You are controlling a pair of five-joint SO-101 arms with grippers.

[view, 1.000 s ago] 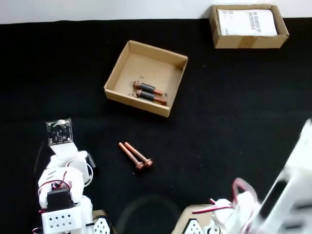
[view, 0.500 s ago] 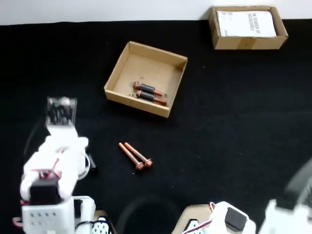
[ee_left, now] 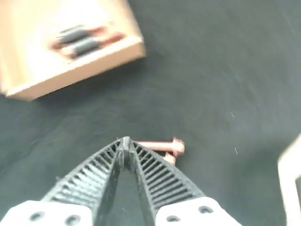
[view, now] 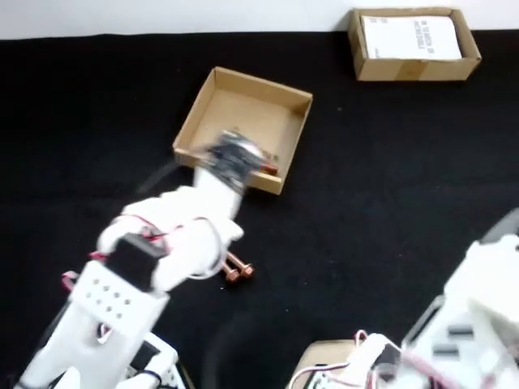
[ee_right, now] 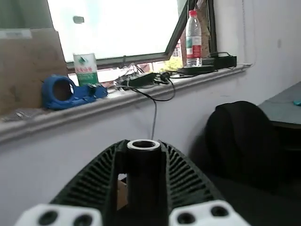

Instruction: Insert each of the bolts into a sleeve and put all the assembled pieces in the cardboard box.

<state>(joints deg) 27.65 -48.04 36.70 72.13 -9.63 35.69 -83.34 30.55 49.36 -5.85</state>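
Note:
Two bare copper bolts [ee_left: 162, 147] lie side by side on the black table, just past the tips of my left gripper [ee_left: 126, 146], which hangs shut and empty above them. Seen from above, the left arm [view: 174, 239] stretches over the table and covers most of the bolts [view: 238, 273]. The cardboard box [view: 280, 104] lies beyond; two assembled pieces [ee_left: 77, 40] rest near its front wall. My right gripper [ee_right: 143, 155] is raised, faces a window, and is shut on a black sleeve [ee_right: 143, 162]. The right arm [view: 482, 296] stands at the table's lower right.
A second cardboard box [view: 412, 66] with a white paper in it stands at the table's far right corner. Black tabletop [view: 389, 186] stretches between the boxes and the right arm.
The left arm has swung from the near left corner forward and right, over the bolts toward the box. The right arm has shifted at the lower right.

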